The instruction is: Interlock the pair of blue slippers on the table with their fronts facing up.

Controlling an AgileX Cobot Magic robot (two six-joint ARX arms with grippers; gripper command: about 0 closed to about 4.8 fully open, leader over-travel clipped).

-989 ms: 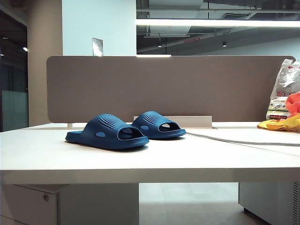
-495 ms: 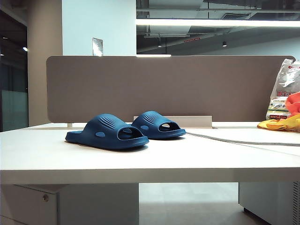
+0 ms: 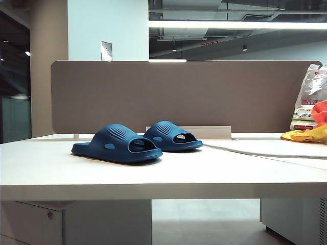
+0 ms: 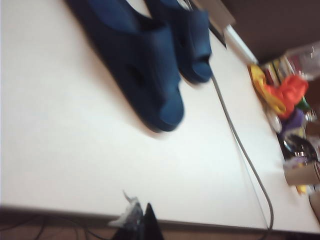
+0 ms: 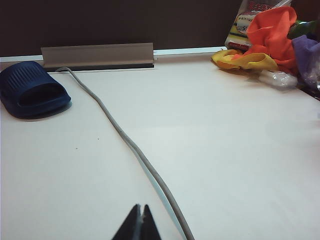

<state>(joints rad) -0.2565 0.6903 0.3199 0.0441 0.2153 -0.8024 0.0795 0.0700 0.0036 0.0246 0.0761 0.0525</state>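
The pair of blue slippers rests flat on the white table (image 3: pixel 204 173), side by side with their open toes toward the right in the exterior view: the nearer slipper (image 3: pixel 117 144) and the farther slipper (image 3: pixel 171 137). No gripper shows in the exterior view. In the blurred left wrist view my left gripper (image 4: pixel 142 220) is shut and empty over the table's front edge, well short of both slippers (image 4: pixel 145 70) (image 4: pixel 192 42); a pale scrap clings to one fingertip. My right gripper (image 5: pixel 141 212) is shut and empty above the table (image 5: pixel 225 150), far from the one slipper (image 5: pixel 32 90) it sees.
A grey cable (image 5: pixel 130 145) runs across the table past the right gripper. A grey-brown divider panel (image 3: pixel 204 97) stands behind the slippers. Orange and yellow cloths (image 5: pixel 260 45), a printed bag (image 3: pixel 309 99) and cups (image 4: pixel 300 172) crowd the far right.
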